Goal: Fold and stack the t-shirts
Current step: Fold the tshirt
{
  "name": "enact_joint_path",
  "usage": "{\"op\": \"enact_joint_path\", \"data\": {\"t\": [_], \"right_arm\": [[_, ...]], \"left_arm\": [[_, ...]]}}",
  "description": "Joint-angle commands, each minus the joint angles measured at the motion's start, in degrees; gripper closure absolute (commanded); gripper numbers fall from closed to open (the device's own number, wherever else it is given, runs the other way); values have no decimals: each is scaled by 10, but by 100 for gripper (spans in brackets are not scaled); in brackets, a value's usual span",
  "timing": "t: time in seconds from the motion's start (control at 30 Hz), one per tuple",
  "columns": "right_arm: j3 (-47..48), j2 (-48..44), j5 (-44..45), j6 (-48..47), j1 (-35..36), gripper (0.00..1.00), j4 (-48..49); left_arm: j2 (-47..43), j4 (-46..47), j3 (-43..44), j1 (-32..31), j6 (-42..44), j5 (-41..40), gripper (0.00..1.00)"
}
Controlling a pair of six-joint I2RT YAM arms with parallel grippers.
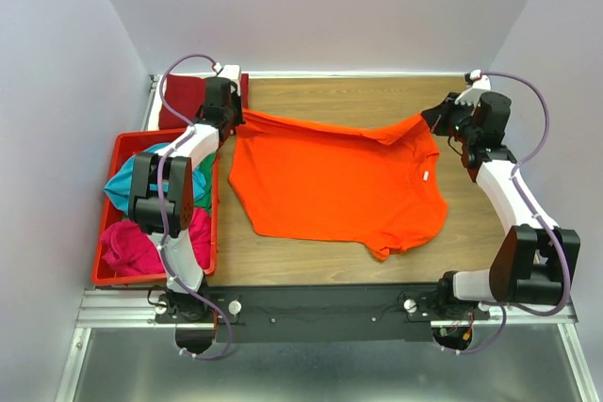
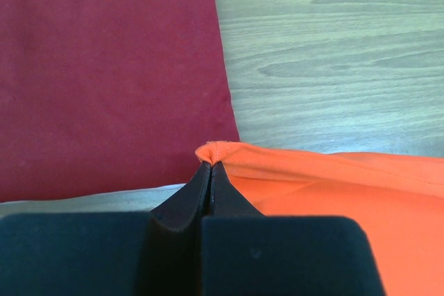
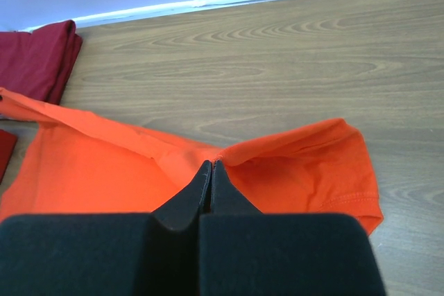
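Tautly, left tool [image 2: 210, 166], right tool [image 3: 211, 165] pinch t-shirt's [image 1: 334, 185] edge.

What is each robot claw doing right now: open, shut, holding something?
Left gripper: shut, pinching an edge of the orange t-shirt.
Right gripper: shut, pinching another edge of the same shirt.

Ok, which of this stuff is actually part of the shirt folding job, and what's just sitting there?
In the job:
orange t-shirt, pinched by left pincer and right pincer
folded dark red t-shirt
teal t-shirt, green t-shirt, magenta t-shirt

Just there:
red crate holding those three
table
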Motion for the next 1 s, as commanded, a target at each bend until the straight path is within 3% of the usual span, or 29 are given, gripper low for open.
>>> {"op": "enact_joint_path", "data": {"t": [0.0,0.43,0.57,0.63,0.73,0.77,0.87,0.97], "right_arm": [[-15,-21,-13,-1,-3,99,-16],[-65,-50,-17,-5,-3,99,-23],[-80,-61,-9,-14,-3,99,-27],[-88,-65,1,-17,-3,99,-30],[-98,-69,15,-25,-3,99,-32],[-99,-72,15,-27,-3,99,-33],[-102,-74,8,-29,-5,99,-39],[-102,-77,2,-35,-4,99,-46]], "left_arm": [[-6,7,4,1,12,-23,100],[-3,7,-22,1,11,-28,100],[-28,11,-67,1,-3,-15,99],[-60,26,-95,-1,-18,-17,93],[-120,51,-145,-5,-29,-24,72],[-136,53,-154,-8,-30,-32,60],[-208,58,-155,-8,-29,-47,52],[-249,72,-157,-8,-25,-41,51]]}}
